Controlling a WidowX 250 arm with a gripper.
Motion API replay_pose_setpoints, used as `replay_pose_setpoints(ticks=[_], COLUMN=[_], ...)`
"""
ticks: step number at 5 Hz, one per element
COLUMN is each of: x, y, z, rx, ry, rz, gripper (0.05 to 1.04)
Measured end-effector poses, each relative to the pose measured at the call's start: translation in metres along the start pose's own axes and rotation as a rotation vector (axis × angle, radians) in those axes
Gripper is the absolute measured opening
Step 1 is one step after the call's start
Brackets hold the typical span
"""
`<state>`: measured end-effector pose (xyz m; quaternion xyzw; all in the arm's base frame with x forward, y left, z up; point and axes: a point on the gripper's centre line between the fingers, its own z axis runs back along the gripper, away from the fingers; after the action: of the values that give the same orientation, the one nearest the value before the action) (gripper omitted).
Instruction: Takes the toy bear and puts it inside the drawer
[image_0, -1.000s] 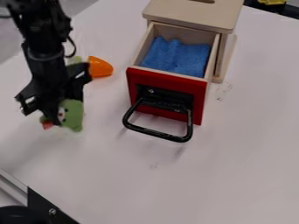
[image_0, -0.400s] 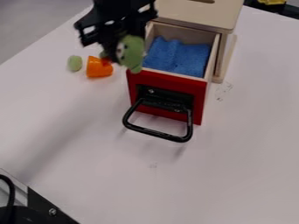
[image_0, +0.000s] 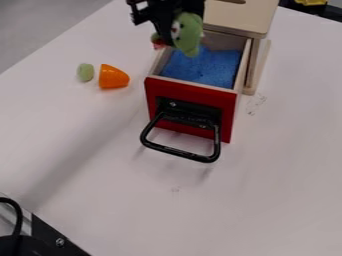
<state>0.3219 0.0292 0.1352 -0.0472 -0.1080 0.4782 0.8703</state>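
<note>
Tabletop (image_0: 274, 175) below, the bear (image_0: 188, 33) partly hides the drawer (image_0: 192, 94).

the gripper (image_0: 175, 39) holds the green toy bear (image_0: 188, 34) above the open drawer (image_0: 192, 110), which has blue cloth (image_0: 210, 68) inside.

The toy bear (image_0: 188, 35) at twelve o'clock looks like matt plush; the box (image_0: 237, 17) at one, smooth wood; the drawer (image_0: 160, 87), wood with a smooth red front; its handle (image_0: 179, 152) at six, glossy metal; the cloth (image_0: 210, 69) inside, rough; the orange cup (image_0: 113, 77) at eleven, smooth plastic
</note>
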Motion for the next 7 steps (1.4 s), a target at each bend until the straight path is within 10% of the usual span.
replay_pose_setpoints(ticks=[3,4,5,7], x=[-0.001,-0.002,-0.003,0.001], y=[-0.030,-0.029,-0.021,-0.014], z=[-0.071,-0.073,-0.071,-0.043], rx=[0.055,0.052,0.067,0.036], ry=[0.062,0.076,0.085,0.069], rz=[-0.048,-0.035,-0.027,-0.013], gripper=[0.536,0.873,1.001,1.001])
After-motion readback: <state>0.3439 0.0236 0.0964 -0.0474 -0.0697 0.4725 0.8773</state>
